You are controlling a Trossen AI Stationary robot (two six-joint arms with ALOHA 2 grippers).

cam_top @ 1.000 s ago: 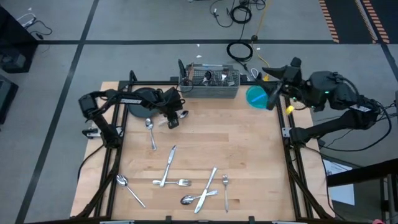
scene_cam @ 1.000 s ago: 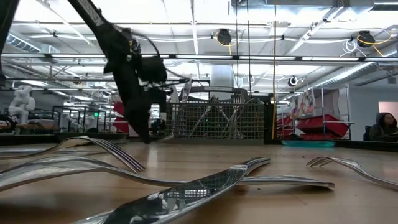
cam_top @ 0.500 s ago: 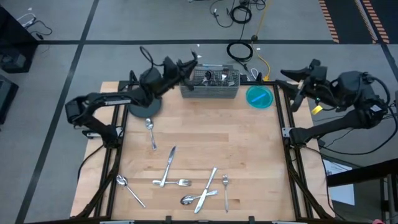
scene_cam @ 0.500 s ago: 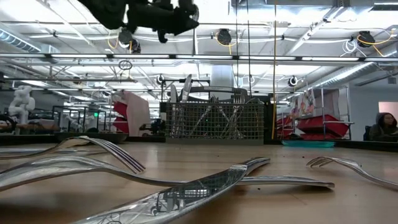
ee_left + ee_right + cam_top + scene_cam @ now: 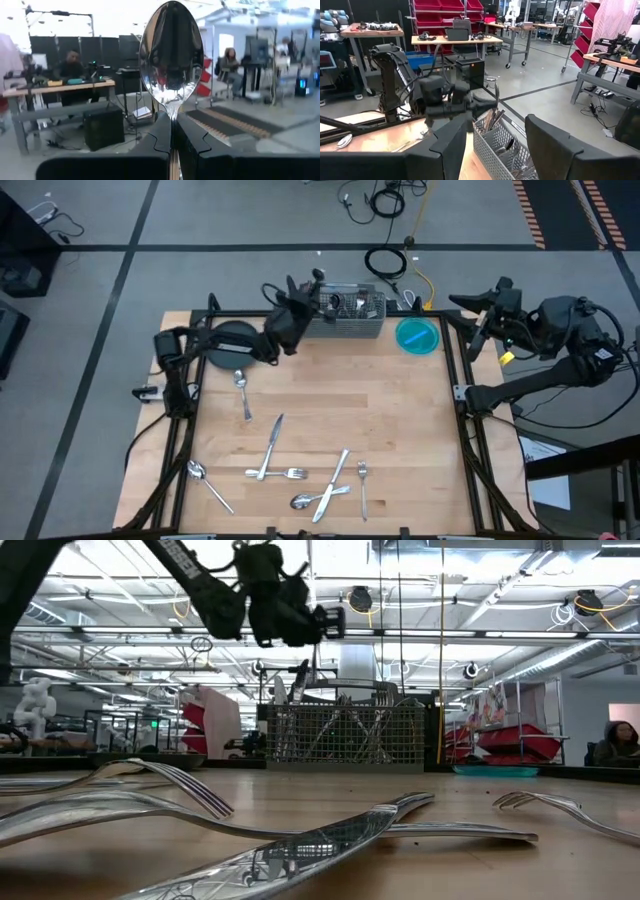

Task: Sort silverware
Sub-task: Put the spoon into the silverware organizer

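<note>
My left gripper [image 5: 312, 288] hangs above the table's far edge, over the left end of the grey wire-mesh caddy [image 5: 340, 312], shut on a shiny spoon [image 5: 171, 50]. It points about level. Several forks, knives and spoons lie flat on the wooden table, among them a spoon [image 5: 241, 385], a knife [image 5: 274, 432] and a fork [image 5: 362, 486]. More silverware stands upright in the caddy [image 5: 345, 735]. My right gripper [image 5: 495, 145] waits open beyond the table's right edge [image 5: 478, 315], holding nothing. My left gripper pinches the spoon by its neck [image 5: 172, 114], just below the bowl, between its two fingers [image 5: 159, 142]. The fingers lie along the spoon, so the bowl sticks out past their tips and the handle runs back between them. The spoon is lifted clear of the table.
A dark round plate [image 5: 228, 345] lies at the far left, under my left arm. A blue dish [image 5: 417, 335] sits right of the caddy. The table's middle is bare wood [image 5: 360, 400]. People sit at benches in the room beyond.
My left gripper has risen from the table beside the dark plate and swung toward the far edge, up to the caddy. It has tipped from pointing down to about level, carrying the spoon clear. My right arm has drawn back toward the table's right edge.
</note>
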